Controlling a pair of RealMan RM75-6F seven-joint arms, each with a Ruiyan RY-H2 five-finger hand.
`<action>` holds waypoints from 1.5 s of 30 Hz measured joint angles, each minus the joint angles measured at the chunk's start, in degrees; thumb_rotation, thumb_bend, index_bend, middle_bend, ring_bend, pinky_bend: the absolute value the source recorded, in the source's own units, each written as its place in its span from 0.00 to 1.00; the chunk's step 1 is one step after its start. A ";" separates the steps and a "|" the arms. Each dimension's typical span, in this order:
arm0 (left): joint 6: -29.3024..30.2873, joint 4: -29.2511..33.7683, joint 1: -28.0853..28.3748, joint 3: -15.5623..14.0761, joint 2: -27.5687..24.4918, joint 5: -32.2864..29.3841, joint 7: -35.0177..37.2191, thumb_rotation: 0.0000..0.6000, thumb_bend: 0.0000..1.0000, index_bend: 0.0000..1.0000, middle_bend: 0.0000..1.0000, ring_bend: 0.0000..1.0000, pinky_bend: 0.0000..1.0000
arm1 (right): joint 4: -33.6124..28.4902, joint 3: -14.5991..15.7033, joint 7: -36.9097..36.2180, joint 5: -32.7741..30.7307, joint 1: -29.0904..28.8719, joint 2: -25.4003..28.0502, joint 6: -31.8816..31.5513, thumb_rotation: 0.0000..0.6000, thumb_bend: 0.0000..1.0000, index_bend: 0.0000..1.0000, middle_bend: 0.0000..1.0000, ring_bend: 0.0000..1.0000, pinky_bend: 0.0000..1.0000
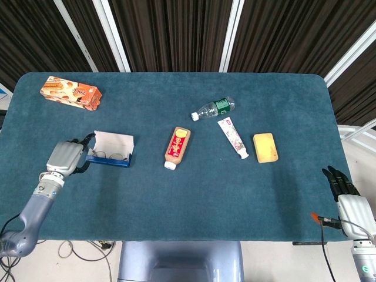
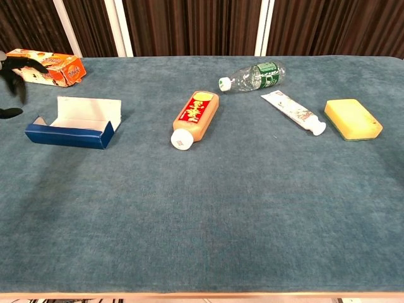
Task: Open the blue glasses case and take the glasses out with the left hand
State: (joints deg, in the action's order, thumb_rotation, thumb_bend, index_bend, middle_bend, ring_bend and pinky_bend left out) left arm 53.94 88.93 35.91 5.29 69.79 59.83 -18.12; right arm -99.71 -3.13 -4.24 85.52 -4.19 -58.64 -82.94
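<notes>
Here, a blue glasses case (image 1: 110, 155) lies open on the left side of a teal tabletop (image 1: 194, 200), its white-lined lid standing up along the far edge. A pair of thin-framed glasses (image 1: 108, 156) rests inside the tray of the case, visible from the head view; the chest view shows only the blue front wall and the raised lid. The left robot hand (image 1: 64, 158) sits just beside the case's left end, its dark fingers (image 1: 84, 143) reaching toward that end; it grips nothing, though whether the fingers touch the case cannot be told. Further back on the left lies an orange snack box (image 1: 71, 93). Toward the middle of the tabletop lies a red-labelled sauce bottle (image 1: 177, 147) on its side, white cap toward the near edge. Behind it and to the right is a clear plastic bottle (image 1: 213, 108) with a green label, also lying down, then a white tube (image 1: 233, 137), and beside that a yellow sponge (image 1: 265, 147). The right robot hand (image 1: 346, 197) hangs off the tabletop's near right corner, fingers straight and apart, holding nothing.
</notes>
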 measured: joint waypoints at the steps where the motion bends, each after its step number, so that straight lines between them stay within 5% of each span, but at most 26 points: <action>1: -0.62 0.30 0.07 -0.16 -0.32 -0.60 -0.44 1.00 0.36 0.10 0.88 0.77 0.85 | 0.00 0.01 -0.03 0.04 0.00 0.01 0.00 1.00 0.16 0.00 0.00 0.00 0.19; 23: -8.86 -1.51 6.42 -3.89 2.19 -16.30 -10.90 1.00 0.36 0.17 0.91 0.80 0.89 | -0.04 -0.05 -0.58 -0.38 0.01 0.24 0.25 1.00 0.16 0.00 0.00 0.00 0.19; 45: -9.52 7.81 7.72 -8.25 -2.88 -16.94 -11.84 1.00 0.36 0.31 0.95 0.84 0.92 | -0.03 -0.01 -0.76 -0.03 0.06 0.24 0.02 1.00 0.16 0.00 0.00 0.00 0.19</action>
State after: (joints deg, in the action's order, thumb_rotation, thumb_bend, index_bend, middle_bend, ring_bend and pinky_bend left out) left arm 44.42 96.73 43.63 -2.96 66.91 42.89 -29.96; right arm -99.73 -3.13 -5.00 85.49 -4.13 -58.40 -82.93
